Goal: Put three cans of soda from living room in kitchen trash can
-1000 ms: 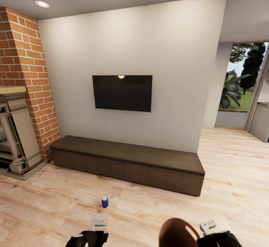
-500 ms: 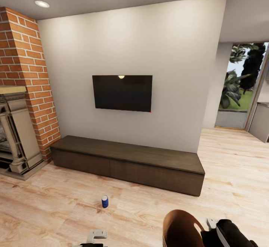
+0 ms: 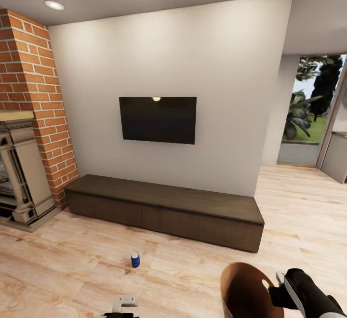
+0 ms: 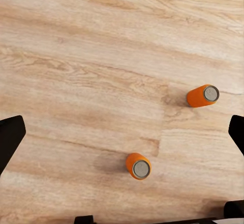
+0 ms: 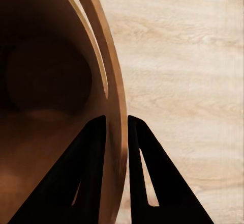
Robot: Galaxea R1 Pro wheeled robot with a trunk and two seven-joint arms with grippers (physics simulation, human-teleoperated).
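Three cans are showing on the light wood floor (image 3: pixel 308 202) and, as far as the pictures tell, none is sitting in the bin yet, so the task looks to be at its very start. The dark blue can (image 3: pixel 135 259) is standing upright in front of the long low cabinet (image 3: pixel 164 209), well apart from it. In the left wrist view two orange cans are standing upright on the boards, the nearer orange can (image 4: pixel 138 166) close between the fingers' line, the farther orange can (image 4: pixel 202 95) near it but not touching.

The left tool (image 4: pixel 122 132) is hanging wide above them, holding nothing. The right tool (image 5: pixel 116 132) is pinching the rim of the trash can (image 3: pixel 246 291), one finger inside against the tan-brown wall and one outside; the bin is tilting, its inside looking empty as far as it shows.

Every can is waiting to be dropped in, and the bin is probably due back in the kitchen afterwards.

The living room is showing a black TV (image 3: pixel 157 119) on a white wall, a brick column (image 3: pixel 33 96) beside a fireplace (image 3: pixel 19 178), and a window onto greenery (image 3: pixel 308 106).
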